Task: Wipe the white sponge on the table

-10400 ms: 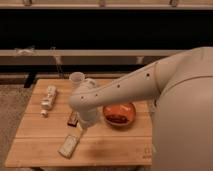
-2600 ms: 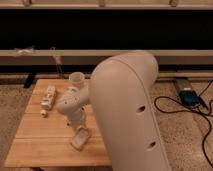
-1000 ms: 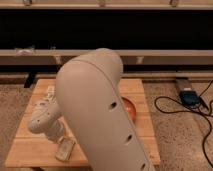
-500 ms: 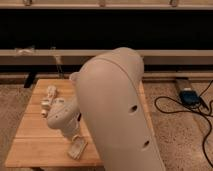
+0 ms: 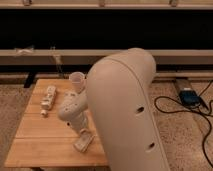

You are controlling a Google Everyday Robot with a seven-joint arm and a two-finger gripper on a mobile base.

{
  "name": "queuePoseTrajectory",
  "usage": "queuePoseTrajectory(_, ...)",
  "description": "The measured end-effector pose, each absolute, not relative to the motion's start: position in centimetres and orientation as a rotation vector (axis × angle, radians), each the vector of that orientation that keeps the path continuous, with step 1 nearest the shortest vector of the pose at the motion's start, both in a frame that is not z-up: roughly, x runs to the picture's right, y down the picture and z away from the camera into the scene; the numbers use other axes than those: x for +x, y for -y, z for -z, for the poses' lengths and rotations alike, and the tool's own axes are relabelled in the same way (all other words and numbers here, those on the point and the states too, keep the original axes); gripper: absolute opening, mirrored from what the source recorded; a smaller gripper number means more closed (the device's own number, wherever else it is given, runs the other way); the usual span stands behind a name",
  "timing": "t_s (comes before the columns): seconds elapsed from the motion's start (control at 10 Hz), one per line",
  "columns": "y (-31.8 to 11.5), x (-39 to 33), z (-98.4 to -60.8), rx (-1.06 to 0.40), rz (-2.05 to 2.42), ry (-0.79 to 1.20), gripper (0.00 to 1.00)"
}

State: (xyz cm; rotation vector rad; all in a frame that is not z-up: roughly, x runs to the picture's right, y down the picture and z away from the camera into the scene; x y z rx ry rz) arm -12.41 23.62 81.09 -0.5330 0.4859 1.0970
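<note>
On the table (image 5: 35, 145), a lumpy white object (image 5: 48, 96) lies well to the left of the gripper (image 5: 80, 134), which is closed and gripping the white sponge (image 5: 83, 141) between its fingers. The sponge has shifted right along the front edge since half a second ago, suggesting the wiping stroke is under way. A cup (image 5: 76, 80) stands behind.

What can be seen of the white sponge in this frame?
The white sponge is a small, flat, off-white block with rounded corners. It lies tilted on the light wooden table near the front edge. The gripper is shut and grips its upper end, covering part of it. Nothing else touches it.
</note>
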Motion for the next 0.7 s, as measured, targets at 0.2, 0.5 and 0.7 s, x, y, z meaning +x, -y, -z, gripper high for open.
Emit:
queuePoseTrajectory(0.2, -23.2, -13.1, -81.3, -0.526, -1.094, -0.471, 0.00)
queuePoseTrajectory(0.5, -22.5, -15.3, -81.2, -0.518, -1.078, -0.430, 0.05)
queuePoseTrajectory(0.7, -22.4, -16.8, -80.9, -0.516, -1.053, -0.404, 0.26)
